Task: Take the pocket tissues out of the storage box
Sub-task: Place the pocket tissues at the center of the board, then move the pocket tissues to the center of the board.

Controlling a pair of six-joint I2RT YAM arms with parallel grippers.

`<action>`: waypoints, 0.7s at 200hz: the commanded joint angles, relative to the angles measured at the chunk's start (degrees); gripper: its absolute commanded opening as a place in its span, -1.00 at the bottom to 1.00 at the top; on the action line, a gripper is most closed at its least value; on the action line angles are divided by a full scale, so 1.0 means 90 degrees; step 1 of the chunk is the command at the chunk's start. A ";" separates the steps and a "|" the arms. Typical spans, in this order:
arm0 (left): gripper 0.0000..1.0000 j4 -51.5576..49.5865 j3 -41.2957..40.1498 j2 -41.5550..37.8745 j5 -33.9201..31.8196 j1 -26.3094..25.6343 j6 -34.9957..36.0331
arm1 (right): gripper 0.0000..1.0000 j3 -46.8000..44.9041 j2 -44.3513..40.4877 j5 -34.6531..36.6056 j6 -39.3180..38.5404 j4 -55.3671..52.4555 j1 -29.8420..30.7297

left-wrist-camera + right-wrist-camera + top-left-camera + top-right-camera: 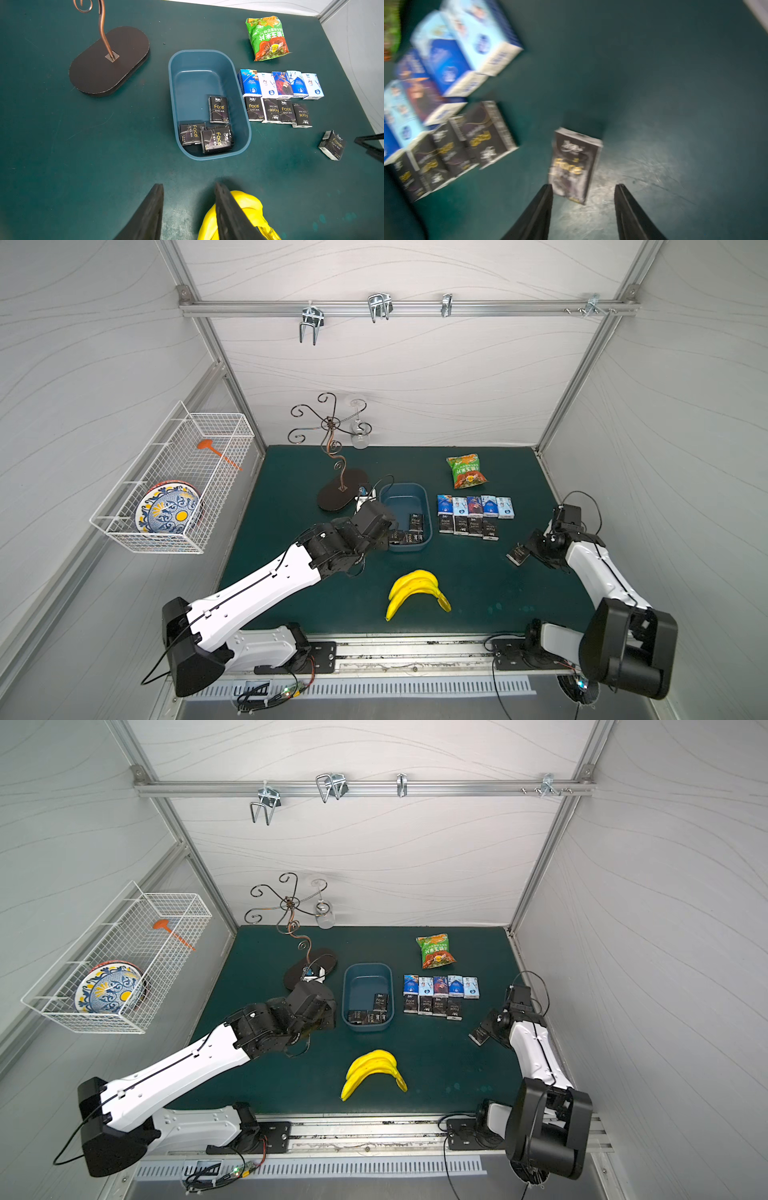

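Work under way at the table (478,593): at least three black tissue packs (219,109) lay in the shallow blue box (195,87) near the table's middle. They were bunched at its near end, two of them overlapping against the wall.

Nine packs stood in two neat rows (280,85) on the table just right of the box, blue-and-white ones behind and black ones in front. A lone black pack (518,554) sat nearer the right edge, at the tips of the right claw (584,185). That claw's jaws were spread, with the pack close by one of them. The blur left it unclear whether the pack rested flat on the table.

The left claw (188,186) hung above the table at the box's left side, jaws a little apart and empty.

The packs looked light and soft, paper in slick film, likely to squash and slide rather than break. The best hold seemed across a pack's short width. The top one of the overlapping pair looked the one to take first, since the wall crowds its neighbours.
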 commanded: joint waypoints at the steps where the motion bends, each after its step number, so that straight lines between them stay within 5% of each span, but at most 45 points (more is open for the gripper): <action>1: -0.10 0.0340 0.0189 -0.0070 0.0212 0.0003 0.0031 | 0.06 -0.0286 0.0048 -0.0829 0.0219 0.0467 -0.0207; 37: -0.10 0.0412 0.0150 -0.0088 0.0281 0.0003 0.0010 | 0.00 -0.0283 0.0398 -0.1030 0.0233 0.0726 -0.0231; 115: -0.10 0.0243 0.0206 -0.0240 -0.0004 0.0004 0.0062 | -0.61 -0.0146 0.1200 -0.1195 -0.0029 0.1175 -0.0339; 140: -0.10 0.0056 0.0301 -0.0215 -0.0132 0.0003 0.0080 | -0.66 0.0084 0.1372 -0.1205 -0.0181 0.1175 -0.0277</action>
